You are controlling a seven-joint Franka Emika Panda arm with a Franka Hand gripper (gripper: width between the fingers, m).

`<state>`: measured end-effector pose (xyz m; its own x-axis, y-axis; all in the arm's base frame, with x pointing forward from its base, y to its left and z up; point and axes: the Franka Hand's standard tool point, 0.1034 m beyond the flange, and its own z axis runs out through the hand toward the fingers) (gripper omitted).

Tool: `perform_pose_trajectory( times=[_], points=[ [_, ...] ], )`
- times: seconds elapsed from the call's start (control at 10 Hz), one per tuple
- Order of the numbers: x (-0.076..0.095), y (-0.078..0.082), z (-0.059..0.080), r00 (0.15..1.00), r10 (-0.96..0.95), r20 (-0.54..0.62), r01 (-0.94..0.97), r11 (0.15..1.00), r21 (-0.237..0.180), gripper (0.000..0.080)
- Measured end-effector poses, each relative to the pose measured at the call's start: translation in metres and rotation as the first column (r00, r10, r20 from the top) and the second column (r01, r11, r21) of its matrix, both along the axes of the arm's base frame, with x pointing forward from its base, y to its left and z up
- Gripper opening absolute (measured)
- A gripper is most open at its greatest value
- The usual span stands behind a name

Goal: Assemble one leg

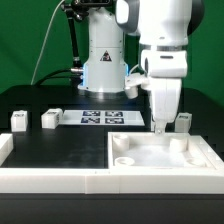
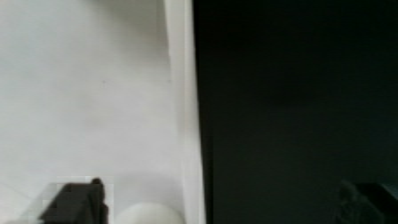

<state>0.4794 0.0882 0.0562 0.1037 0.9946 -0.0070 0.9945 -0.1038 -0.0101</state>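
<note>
Leg assembly, early stage: my gripper (image 1: 160, 126) spread, pinching nothing; nearest leg (image 1: 183, 122) loose just beside my fingers (image 2: 71, 200); apparently none yet seated in panel (image 1: 165, 165).

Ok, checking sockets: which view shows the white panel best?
The exterior view: the white panel lies in the foreground, sockets visible. The wrist view shows a plain white surface with a straight edge, perhaps part of it.

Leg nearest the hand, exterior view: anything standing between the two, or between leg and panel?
Nothing visible. The leg stands just to the exterior view's right of the open hand, at the back edge of the panel, with no part between. The wrist view shows a pale rounded shape near one finger; unclear what.
</note>
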Motion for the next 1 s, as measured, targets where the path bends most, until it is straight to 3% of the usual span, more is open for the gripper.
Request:
perform_pose_trajectory(
  times=[0.2,0.5,0.7,0.8,1.0],
  points=[
    [-0.004,0.006,0.024,0.998,-0.053,0.035,0.053,0.999,-0.004,0.0649],
    [-0.005,0.005,0.019,0.996,-0.088,0.027,0.088,0.996,-0.001,0.0649],
    [-0.005,0.005,0.019,0.968,-0.248,0.027,0.248,0.969,0.003,0.0649],
    [-0.005,0.006,0.019,0.933,-0.360,0.025,0.360,0.933,0.006,0.0649],
    [-0.022,0.020,0.018,0.751,-0.659,0.030,0.658,0.752,0.038,0.0649]
  ],
)
